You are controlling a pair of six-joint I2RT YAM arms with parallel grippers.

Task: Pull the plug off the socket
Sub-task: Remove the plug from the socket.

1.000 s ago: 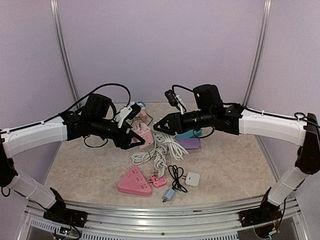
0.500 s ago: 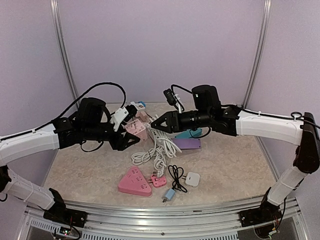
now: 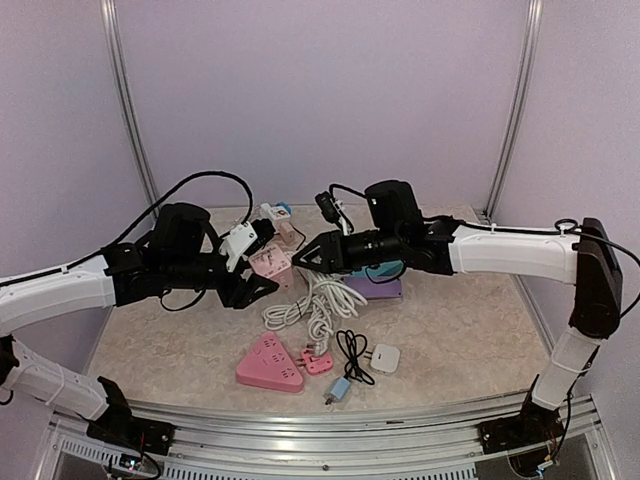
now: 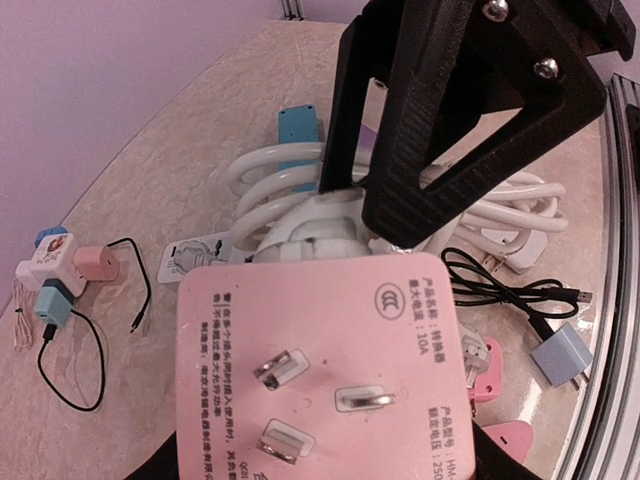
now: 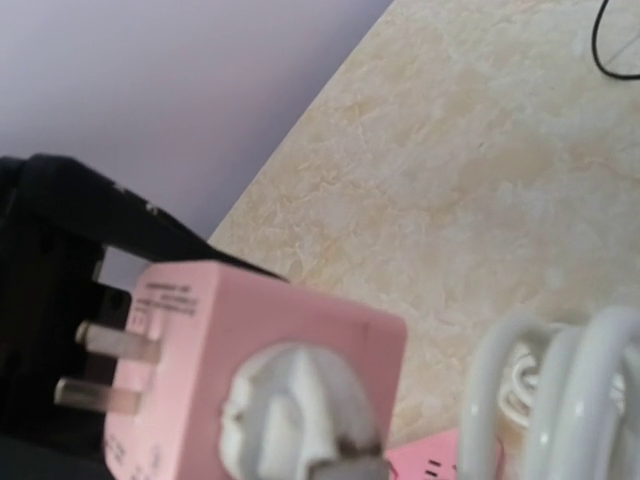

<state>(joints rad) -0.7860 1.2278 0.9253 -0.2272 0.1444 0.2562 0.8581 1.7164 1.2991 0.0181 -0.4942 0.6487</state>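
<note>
While the left gripper clamped the pink socket in the air just above the coiled white cable, the right gripper flanked the white plug; whether it had bitten was unclear. A shallow bite could slip off, or the pull could wrench the socket loose.

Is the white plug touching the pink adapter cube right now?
Touching. The right wrist view shows the white plug seated flush in the face of the pink adapter cube, with no gap.
</note>
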